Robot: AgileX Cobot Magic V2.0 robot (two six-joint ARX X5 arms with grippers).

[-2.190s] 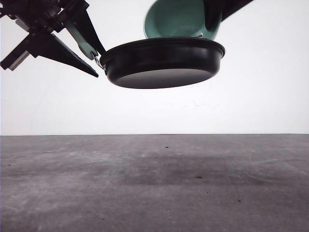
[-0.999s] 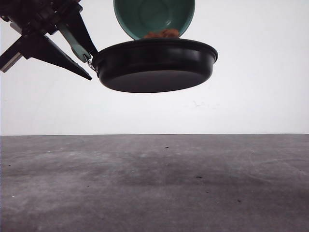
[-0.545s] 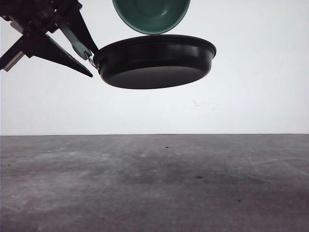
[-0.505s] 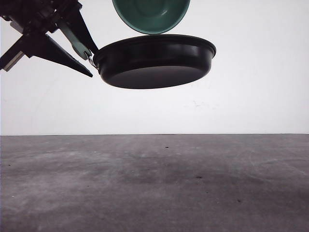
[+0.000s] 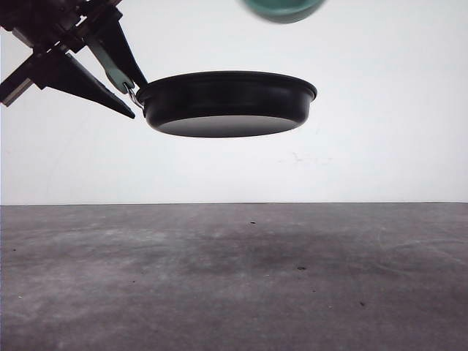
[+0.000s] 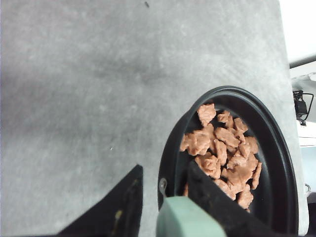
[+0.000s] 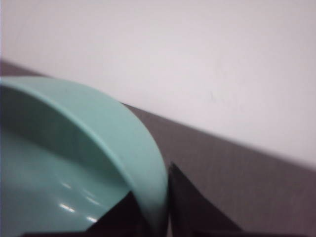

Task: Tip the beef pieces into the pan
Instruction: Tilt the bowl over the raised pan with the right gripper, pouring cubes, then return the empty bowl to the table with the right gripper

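Left fingers [image 6: 165, 207] clamped on the pan [image 5: 227, 102] handle [image 6: 185, 219]; right fingers [image 7: 148, 212] pinching the bowl [image 7: 69, 163] rim. Beef [image 6: 222, 153] heaped loose inside, likely to slide, so best kept level, gripped near the neck.

Teal bowl [image 7: 74, 163] tilted; grey table [image 5: 234, 278]; white wall [image 5: 380, 131].

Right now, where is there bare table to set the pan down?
The grey table under the raised pan is bare right across, from the near edge to the white wall. The crowding is up high: the left end effector on the handle, the teal bowl above.
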